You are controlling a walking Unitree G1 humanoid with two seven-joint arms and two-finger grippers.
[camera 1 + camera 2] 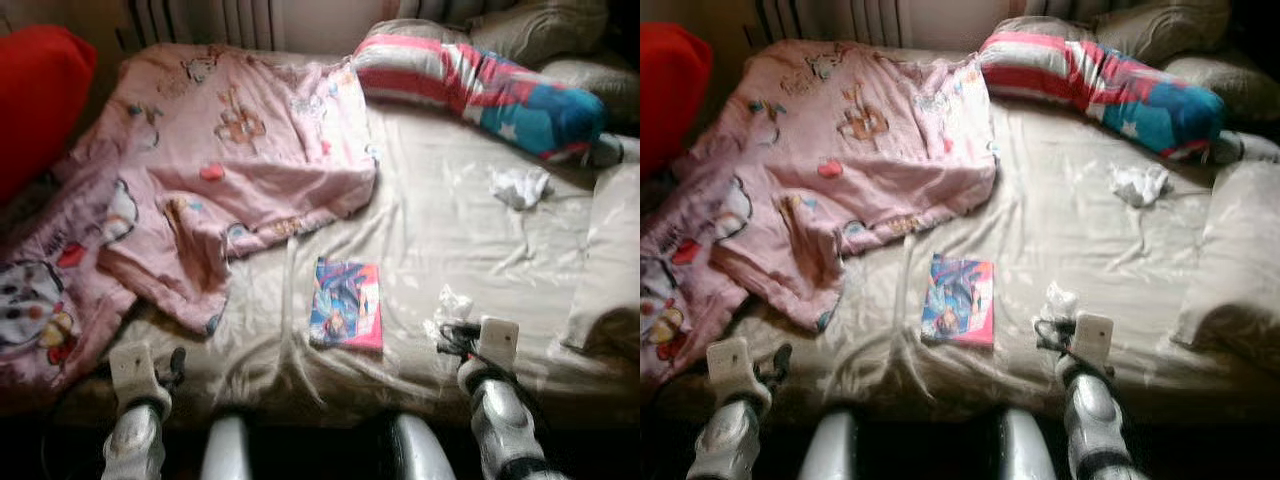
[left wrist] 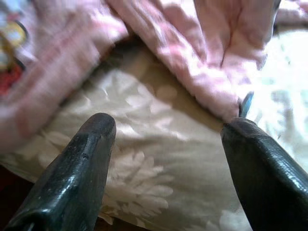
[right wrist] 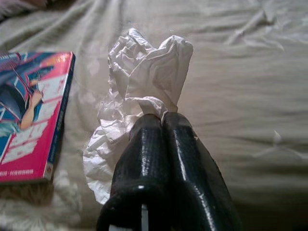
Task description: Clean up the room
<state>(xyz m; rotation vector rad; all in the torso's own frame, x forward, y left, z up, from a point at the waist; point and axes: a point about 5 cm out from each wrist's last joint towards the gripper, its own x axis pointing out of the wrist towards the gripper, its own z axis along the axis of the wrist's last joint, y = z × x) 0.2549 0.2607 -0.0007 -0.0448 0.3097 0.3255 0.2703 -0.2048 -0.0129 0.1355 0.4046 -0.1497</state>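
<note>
We have the right pincer point(image 3: 161, 118) clamped on the crumpled tissue point(image 3: 144, 72) at the bed's point(image 1: 450, 200) near edge beside the book point(image 1: 347, 303) (left pincer point(image 2: 168, 132) spread, empty), so lift straight, clearing the sheet.

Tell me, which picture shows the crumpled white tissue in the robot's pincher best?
The right wrist view: the crumpled tissue is close, pinched between the right gripper's shut fingers. Both eye views show it as a small white blur beside the book.
</note>
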